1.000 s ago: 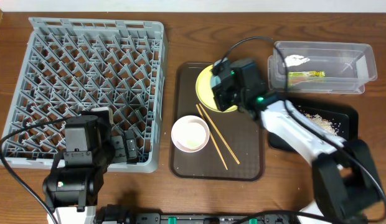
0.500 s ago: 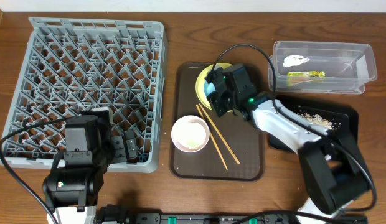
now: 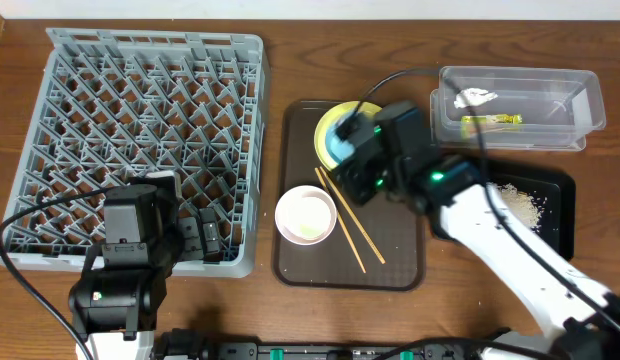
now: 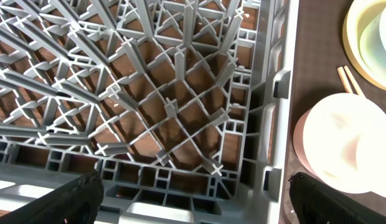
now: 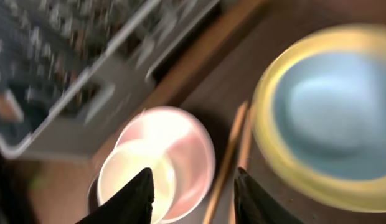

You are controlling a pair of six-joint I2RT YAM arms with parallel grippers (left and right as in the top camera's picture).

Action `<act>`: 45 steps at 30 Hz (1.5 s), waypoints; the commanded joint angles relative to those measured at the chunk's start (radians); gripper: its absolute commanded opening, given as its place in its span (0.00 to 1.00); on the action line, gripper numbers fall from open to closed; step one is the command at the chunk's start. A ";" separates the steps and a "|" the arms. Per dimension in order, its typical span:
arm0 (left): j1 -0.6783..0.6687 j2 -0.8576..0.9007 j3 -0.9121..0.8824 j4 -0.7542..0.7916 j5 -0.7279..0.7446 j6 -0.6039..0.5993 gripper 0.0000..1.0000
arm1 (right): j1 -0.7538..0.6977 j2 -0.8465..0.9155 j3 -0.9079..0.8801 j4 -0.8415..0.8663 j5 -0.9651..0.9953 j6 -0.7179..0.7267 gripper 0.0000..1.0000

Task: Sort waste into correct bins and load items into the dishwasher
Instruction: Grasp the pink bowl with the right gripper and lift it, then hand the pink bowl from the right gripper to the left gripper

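The grey dish rack (image 3: 150, 130) fills the left side. On the brown serving tray, a light blue bowl (image 3: 337, 140) sits on the yellow plate (image 3: 325, 128). A white cup sits inside the whitish-pink bowl (image 3: 306, 216), and two chopsticks (image 3: 352, 228) lie beside it. My right gripper (image 3: 352, 183) hovers partly open and empty at the blue bowl's edge, by the top ends of the chopsticks (image 5: 233, 155). Its view is blurred. The tissue (image 3: 475, 97) and wrapper (image 3: 490, 120) lie in the clear tub (image 3: 570, 135). The rice scraps (image 3: 517, 200) lie in the black tray (image 3: 558, 225). My left gripper (image 3: 195, 240) is open over the rack's front right corner (image 4: 180, 180).
The brown serving tray (image 3: 390, 262) lies between the rack and the two bins. In the left wrist view the pink bowl (image 4: 324, 124) and plate rim (image 4: 353, 43) show just right of the rack wall. The table's front edge is close behind my left arm.
My right gripper has moved from above the yellow plate toward the table's front, by the top ends of the chopsticks, uncovering the blue bowl. The left arm has not moved.
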 commanded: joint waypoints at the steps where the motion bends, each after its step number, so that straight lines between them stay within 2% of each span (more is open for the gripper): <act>1: -0.002 -0.001 0.021 0.000 -0.001 -0.010 0.97 | 0.055 0.074 -0.007 -0.011 -0.006 0.060 0.37; 3: -0.002 -0.001 0.021 0.000 -0.001 -0.010 0.97 | 0.080 0.115 -0.007 -0.011 -0.006 0.086 0.34; 9: -0.002 -0.001 0.021 0.000 -0.001 -0.010 0.97 | 0.119 0.229 -0.007 -0.011 0.044 0.198 0.17; 15: -0.002 -0.001 0.021 0.000 -0.001 -0.010 0.97 | 0.113 0.246 -0.006 0.009 0.062 0.223 0.01; 20: -0.002 -0.001 0.021 0.000 0.025 -0.010 0.97 | 0.054 0.192 0.034 -0.012 0.056 0.223 0.01; 25: -0.002 -0.001 0.021 0.041 0.203 -0.011 0.97 | -0.071 0.068 0.095 -0.045 0.008 0.223 0.01; 28: -0.002 0.006 0.021 0.106 0.349 -0.071 0.97 | -0.157 0.013 0.102 -0.040 -0.055 0.223 0.01; 33: -0.002 0.064 0.021 0.244 0.604 -0.141 0.97 | -0.270 0.010 0.101 -0.040 -0.348 0.223 0.01; 40: -0.005 0.227 0.021 0.465 0.986 -0.208 0.97 | -0.298 0.014 0.101 0.045 -0.687 0.219 0.01; 45: -0.027 0.337 0.021 0.640 1.219 -0.225 0.97 | -0.292 0.014 0.101 0.106 -0.793 0.248 0.01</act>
